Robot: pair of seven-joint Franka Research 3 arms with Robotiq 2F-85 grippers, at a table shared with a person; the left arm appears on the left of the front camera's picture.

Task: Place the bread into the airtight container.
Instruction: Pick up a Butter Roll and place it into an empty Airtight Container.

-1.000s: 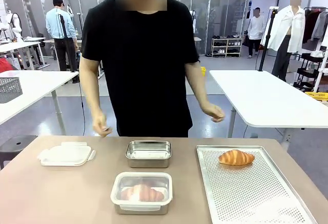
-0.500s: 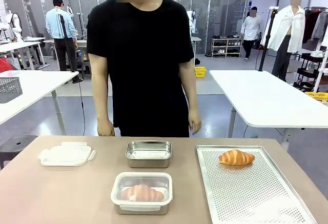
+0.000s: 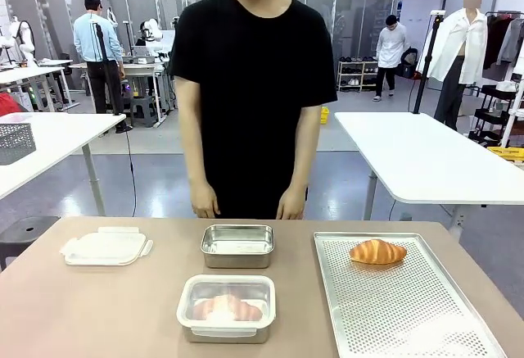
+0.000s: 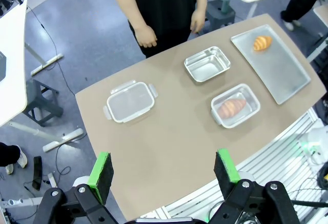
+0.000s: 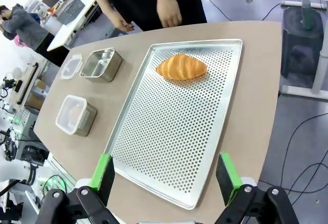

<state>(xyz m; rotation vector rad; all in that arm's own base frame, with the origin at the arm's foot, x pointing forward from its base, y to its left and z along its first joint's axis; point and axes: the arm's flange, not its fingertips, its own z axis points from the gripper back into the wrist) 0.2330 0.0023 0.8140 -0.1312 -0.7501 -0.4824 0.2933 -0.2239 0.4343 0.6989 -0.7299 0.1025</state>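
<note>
A golden bread roll (image 3: 377, 251) (image 5: 181, 66) (image 4: 262, 42) lies at the far end of a perforated metal tray (image 3: 409, 309) (image 5: 169, 142). An open, empty steel container (image 3: 237, 245) (image 4: 207, 64) (image 5: 101, 63) sits mid-table. In front of it a second container (image 3: 227, 306) (image 4: 236, 106) (image 5: 76, 115) holds another bread under a clear lid. A loose clear lid (image 3: 105, 246) (image 4: 130, 101) rests at the left. My left gripper (image 4: 164, 170) is open, high above the table. My right gripper (image 5: 164, 175) is open above the tray's near end.
A person in a black shirt stands at the far edge, both hands (image 3: 205, 205) hanging just behind the table. White tables stand beyond on either side. Bare tabletop (image 3: 90, 309) lies to the left of the containers.
The person has shifted to the right and lowered both hands to hang in front of the body. Nothing on the table has moved.
</note>
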